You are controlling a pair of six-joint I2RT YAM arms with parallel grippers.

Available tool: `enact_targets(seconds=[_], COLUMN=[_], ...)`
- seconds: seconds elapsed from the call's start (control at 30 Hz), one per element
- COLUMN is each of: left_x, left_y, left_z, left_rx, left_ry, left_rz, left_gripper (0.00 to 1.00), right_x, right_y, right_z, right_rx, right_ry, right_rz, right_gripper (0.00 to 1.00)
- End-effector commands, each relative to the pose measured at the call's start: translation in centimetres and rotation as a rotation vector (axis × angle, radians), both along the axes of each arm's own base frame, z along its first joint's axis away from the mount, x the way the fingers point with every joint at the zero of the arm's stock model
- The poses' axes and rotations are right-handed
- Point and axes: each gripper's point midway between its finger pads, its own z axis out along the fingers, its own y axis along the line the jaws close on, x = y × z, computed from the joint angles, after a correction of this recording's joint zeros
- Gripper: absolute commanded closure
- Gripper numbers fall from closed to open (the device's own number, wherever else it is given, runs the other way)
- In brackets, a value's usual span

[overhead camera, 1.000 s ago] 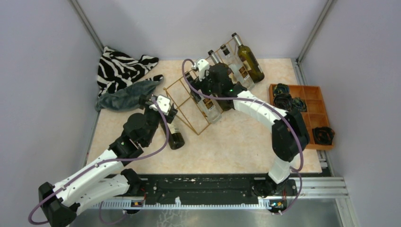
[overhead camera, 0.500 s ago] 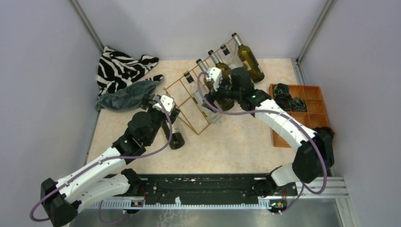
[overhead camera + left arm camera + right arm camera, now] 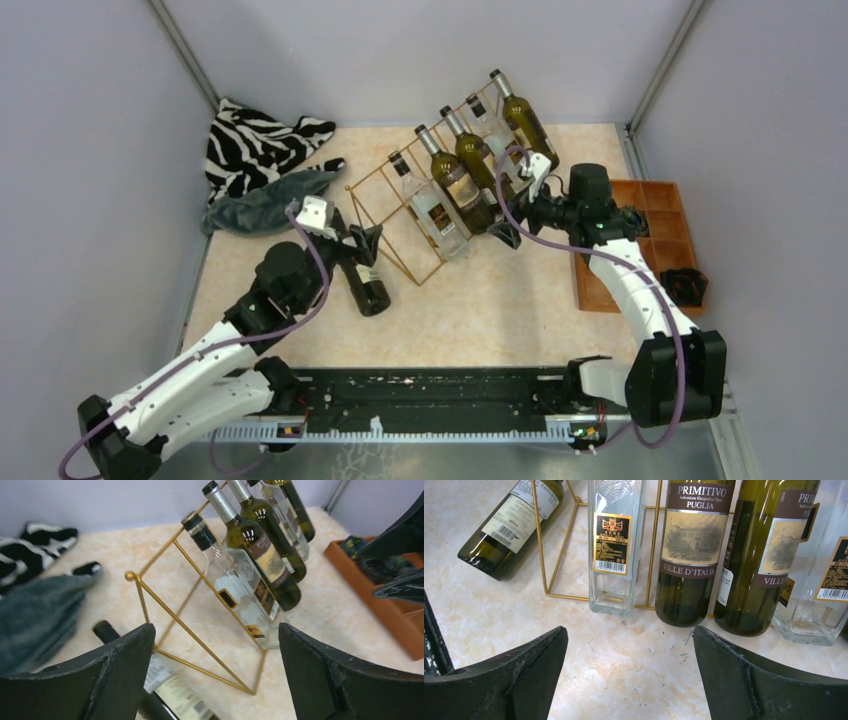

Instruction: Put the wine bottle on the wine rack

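The gold wire wine rack [image 3: 385, 215] stands mid-table with several bottles leaning on it, clear ones and green ones [image 3: 462, 185]. A dark wine bottle [image 3: 368, 290] lies flat on the table just left of the rack's front corner. My left gripper [image 3: 358, 240] is open and empty, above that bottle's neck end. In the left wrist view the bottle [image 3: 167, 692] lies under the left finger, with the rack [image 3: 200, 607] ahead. My right gripper [image 3: 510, 210] is open and empty, just right of the racked bottles' bases. The right wrist view shows the lying bottle [image 3: 514, 522] and the rack [image 3: 544, 555].
A zebra-print cloth [image 3: 260, 140] and a grey cloth [image 3: 265, 200] lie at the back left. An orange compartment tray [image 3: 655, 245] with black items sits at the right edge. Grey walls close in the back and both sides.
My right arm has pulled back from over the rack to the right, uncovering the bottles on it. My left gripper has shifted slightly near the lying bottle.
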Motion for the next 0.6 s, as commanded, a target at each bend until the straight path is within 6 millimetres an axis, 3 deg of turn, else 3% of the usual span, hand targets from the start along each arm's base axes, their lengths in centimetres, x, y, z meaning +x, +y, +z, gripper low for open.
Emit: enact_targets(seconds=[0.0,0.17,0.57], left_x=[-0.9,-0.6,2.9], left_y=[0.2,0.7,3.0], left_z=[-2.5,-5.6,-12.4], left_rx=[-0.308,-0.414,-0.394], left_ry=[0.116,0.193,0.459], left_rz=[0.035,0.063,0.120], left_gripper=[0.01,0.01,0.01], right_x=[-0.2,-0.2,-0.3], right_y=[0.5,0.7,0.7], right_z=[1.1,-0.1,-0.4], right_rx=[0.031,0.017,0.007], right_ry=[-0.059,0.005,0.009], right_rz=[0.068,0.095,0.103], right_gripper=[0.06,0.06,0.07])
